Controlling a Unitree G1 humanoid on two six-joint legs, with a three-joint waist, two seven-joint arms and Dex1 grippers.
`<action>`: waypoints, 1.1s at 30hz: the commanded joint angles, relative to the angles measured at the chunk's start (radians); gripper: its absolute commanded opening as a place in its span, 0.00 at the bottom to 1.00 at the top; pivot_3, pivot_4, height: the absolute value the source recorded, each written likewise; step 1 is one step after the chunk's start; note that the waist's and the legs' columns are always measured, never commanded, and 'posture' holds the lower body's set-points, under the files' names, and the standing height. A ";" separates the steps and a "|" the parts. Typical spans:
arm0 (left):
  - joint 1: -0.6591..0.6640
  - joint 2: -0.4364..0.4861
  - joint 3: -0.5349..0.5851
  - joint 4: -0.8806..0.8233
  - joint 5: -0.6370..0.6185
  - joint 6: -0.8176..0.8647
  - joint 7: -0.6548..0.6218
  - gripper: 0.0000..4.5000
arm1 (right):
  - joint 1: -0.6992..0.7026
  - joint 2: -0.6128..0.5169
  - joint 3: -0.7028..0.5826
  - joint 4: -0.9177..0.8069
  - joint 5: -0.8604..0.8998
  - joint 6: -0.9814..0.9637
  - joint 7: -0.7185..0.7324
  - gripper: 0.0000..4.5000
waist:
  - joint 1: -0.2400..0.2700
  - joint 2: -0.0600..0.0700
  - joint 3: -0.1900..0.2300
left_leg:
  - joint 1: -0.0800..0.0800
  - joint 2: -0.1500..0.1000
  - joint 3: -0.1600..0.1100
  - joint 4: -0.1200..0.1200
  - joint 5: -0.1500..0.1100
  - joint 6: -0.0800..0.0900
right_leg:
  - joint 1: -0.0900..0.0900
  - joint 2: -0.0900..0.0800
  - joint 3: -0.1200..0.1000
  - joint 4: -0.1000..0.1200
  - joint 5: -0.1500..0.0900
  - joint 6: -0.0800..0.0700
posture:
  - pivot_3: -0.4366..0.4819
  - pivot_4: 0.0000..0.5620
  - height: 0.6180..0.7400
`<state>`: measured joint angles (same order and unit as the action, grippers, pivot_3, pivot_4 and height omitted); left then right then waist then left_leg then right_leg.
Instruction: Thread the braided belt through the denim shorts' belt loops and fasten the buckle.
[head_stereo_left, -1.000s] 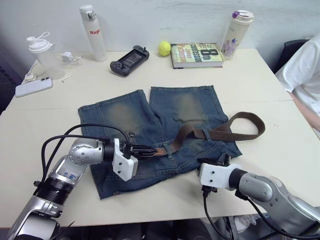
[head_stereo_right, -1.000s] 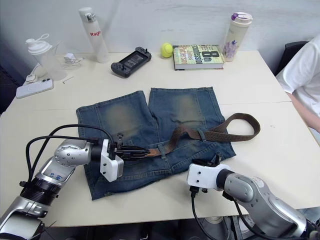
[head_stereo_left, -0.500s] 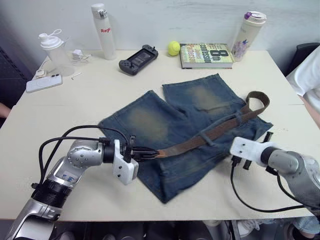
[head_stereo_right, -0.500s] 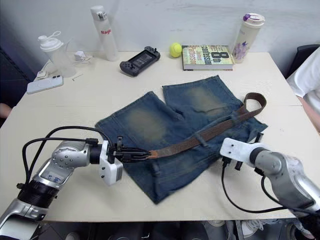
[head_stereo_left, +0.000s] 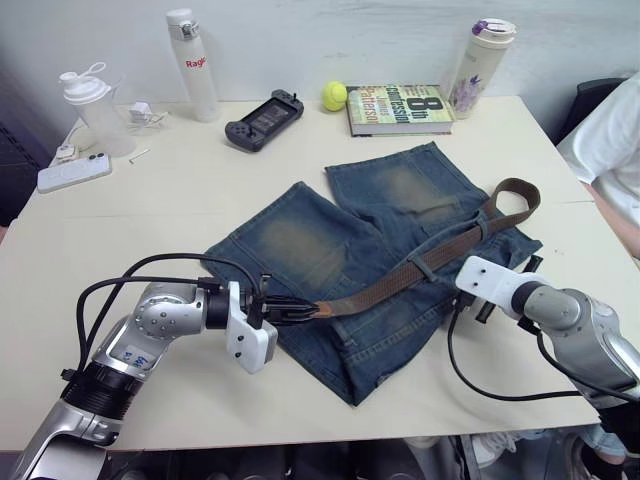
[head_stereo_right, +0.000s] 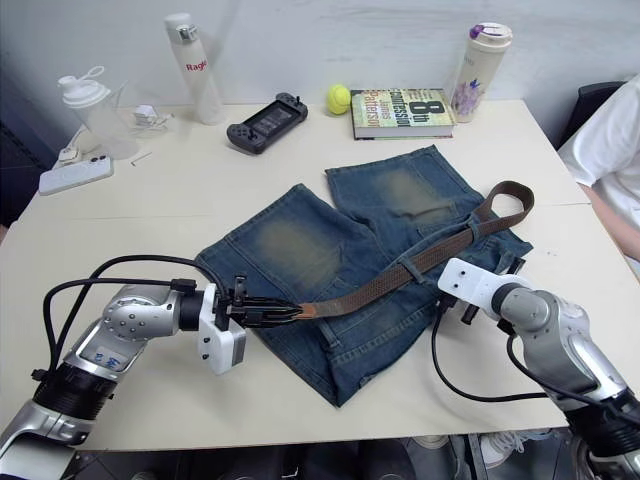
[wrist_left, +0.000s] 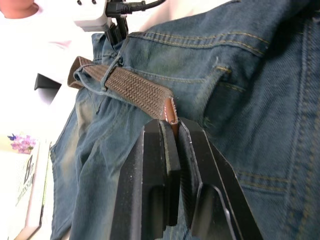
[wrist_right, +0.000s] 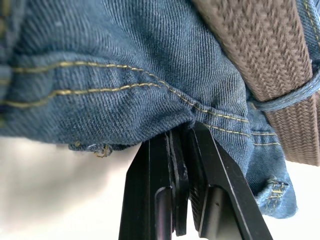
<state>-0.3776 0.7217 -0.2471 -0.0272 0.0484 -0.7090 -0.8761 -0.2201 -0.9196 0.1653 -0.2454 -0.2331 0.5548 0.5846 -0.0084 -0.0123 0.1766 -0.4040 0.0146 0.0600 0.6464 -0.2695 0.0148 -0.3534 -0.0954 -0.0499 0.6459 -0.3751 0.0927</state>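
Cream tabletop (head_stereo_left: 150, 210), bare along its near edge. Across the middle, faded blue denim shorts (head_stereo_left: 300, 240) lying skewed, waistband toward the near-right edge. Left gripper (head_stereo_left: 300, 311) clamped on the tip of the dark-brown braided belt (head_stereo_left: 400, 280), threaded under two narrow denim belt loops (head_stereo_left: 424, 268). Right gripper (wrist_right: 181, 150) pinched on the waistband hem.

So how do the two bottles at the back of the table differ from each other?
The white bottle at back left is slim, plain white with red lettering and a white cap. The floral bottle at back right is wider, cream with a purple flower print and a purple-topped lid. Both stand upright near the table's far edge.
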 joint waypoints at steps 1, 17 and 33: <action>0.000 0.005 0.025 -0.012 -0.002 -0.011 0.019 0.00 | 0.015 0.030 -0.087 -0.072 0.066 0.062 0.039 0.30 | 0.001 0.000 0.000 | 0.000 0.000 0.000 0.000 0.000 0.000 | 0.000 0.000 0.000 0.000 0.000 0.000 | 0.48 0.27 1.00; 0.015 -0.022 0.094 0.023 0.076 -0.153 0.166 0.00 | -0.010 0.663 -0.646 -0.372 1.659 0.938 -0.303 0.94 | 0.008 0.000 0.000 | -0.002 -0.001 -0.007 0.000 -0.002 0.003 | 0.004 -0.001 -0.004 0.001 0.000 0.000 | 0.48 0.27 1.00; 0.012 -0.026 0.093 0.030 0.100 -0.199 0.208 0.00 | 0.119 0.956 -0.275 -0.261 2.205 0.089 -1.349 0.94 | -0.018 0.002 0.001 | -0.003 -0.001 -0.003 -0.003 -0.001 0.001 | -0.005 -0.002 0.001 0.007 0.001 0.001 | 0.48 0.27 1.00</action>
<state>-0.3649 0.6871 -0.1691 0.0153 0.1488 -0.8965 -0.6874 -0.1057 0.0396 -0.1066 -0.4688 1.9463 0.6841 -0.7340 -0.0267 -0.0106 0.1779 -0.4069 0.0137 0.0579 0.6439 -0.2702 0.0154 -0.3582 -0.0970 -0.0490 0.6529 -0.3744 0.0939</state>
